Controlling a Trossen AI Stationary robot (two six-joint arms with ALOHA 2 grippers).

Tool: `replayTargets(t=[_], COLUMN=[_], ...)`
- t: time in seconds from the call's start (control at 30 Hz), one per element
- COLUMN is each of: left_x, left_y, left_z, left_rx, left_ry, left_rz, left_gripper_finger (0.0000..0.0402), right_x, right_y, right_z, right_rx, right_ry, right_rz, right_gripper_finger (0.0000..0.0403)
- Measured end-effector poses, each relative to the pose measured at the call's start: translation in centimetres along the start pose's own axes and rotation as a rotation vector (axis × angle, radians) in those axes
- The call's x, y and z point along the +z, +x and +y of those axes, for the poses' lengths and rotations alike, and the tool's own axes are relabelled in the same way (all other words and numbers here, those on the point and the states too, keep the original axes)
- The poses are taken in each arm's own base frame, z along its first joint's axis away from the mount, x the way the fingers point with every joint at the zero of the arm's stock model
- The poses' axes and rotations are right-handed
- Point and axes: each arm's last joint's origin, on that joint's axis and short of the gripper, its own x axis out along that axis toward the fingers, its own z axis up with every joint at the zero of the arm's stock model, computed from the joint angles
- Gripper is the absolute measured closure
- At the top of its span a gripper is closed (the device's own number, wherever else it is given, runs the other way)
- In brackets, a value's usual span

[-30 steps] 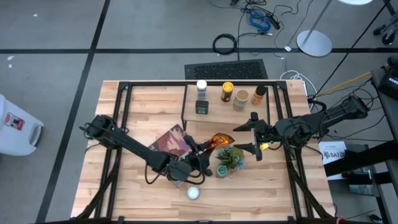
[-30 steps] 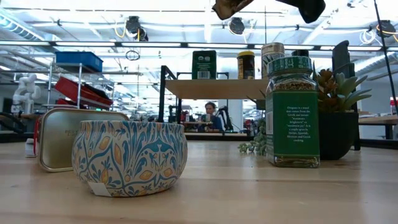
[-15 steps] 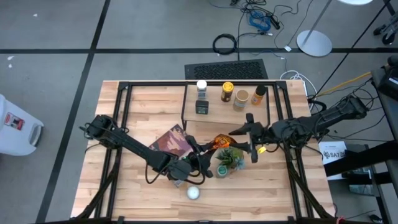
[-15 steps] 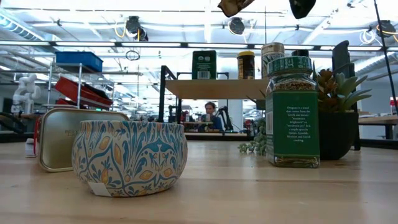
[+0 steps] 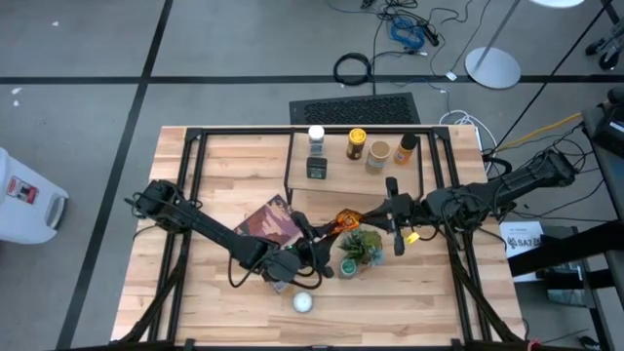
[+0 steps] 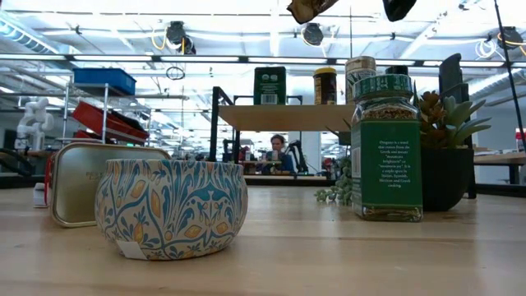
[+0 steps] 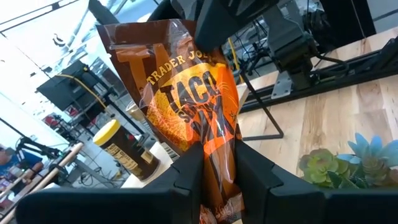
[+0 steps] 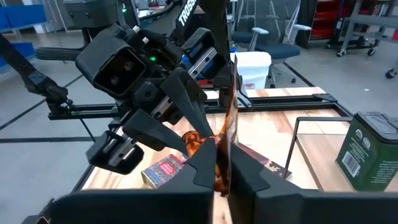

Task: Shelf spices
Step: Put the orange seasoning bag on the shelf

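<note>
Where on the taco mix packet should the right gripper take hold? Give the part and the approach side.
Take the taco mix packet by its free top end, pinching across its flat faces and coming in opposite the left gripper, which clamps the bottom end. The packet is thin and held roughly level, with its top end clear of the left gripper. The right gripper is shut on that end.

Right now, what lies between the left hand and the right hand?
The orange taco packet alone: the left hand grips one end and the right hand the other, as both wrist views show.
</note>
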Motion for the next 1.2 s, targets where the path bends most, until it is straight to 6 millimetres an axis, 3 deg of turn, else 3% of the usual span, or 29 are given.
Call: replayTargets(t=[0.33, 0.57, 0.8, 1.03, 1.2], left_x=[0.1, 0.3, 0.5, 0.5, 0.4], left_y=[-0.2, -0.9, -1.7, -1.9, -1.9], left_z=[-0.2, -0.7, -1.0, -1.0, -0.9], left_rx=[-0.043, -0.061, -0.024, 0.011, 0.023], left_ry=[0.074, 0.084, 0.088, 0.09, 0.086], left_rz=[-0.024, -0.038, -0.019, 0.002, 0.009], left_gripper_finger=[0.0318, 0.0238, 0.0168, 0.0159, 0.0159], right_x=[0.0, 0.2, 1.2, 1.5, 0.2], right_y=[0.0, -0.3, -2.0, -4.2, -5.3], right_z=[0.0, -0.2, -0.8, -1.5, -2.0], right_rx=[-0.007, -0.039, -0.07, -0.111, -0.096], right_ry=[-0.022, -0.04, -0.07, -0.089, -0.046], right_rz=[0.002, -0.008, -0.063, -0.049, 0.095], right_gripper_finger=[0.0402, 0.0403, 0.0403, 0.0403, 0.0403])
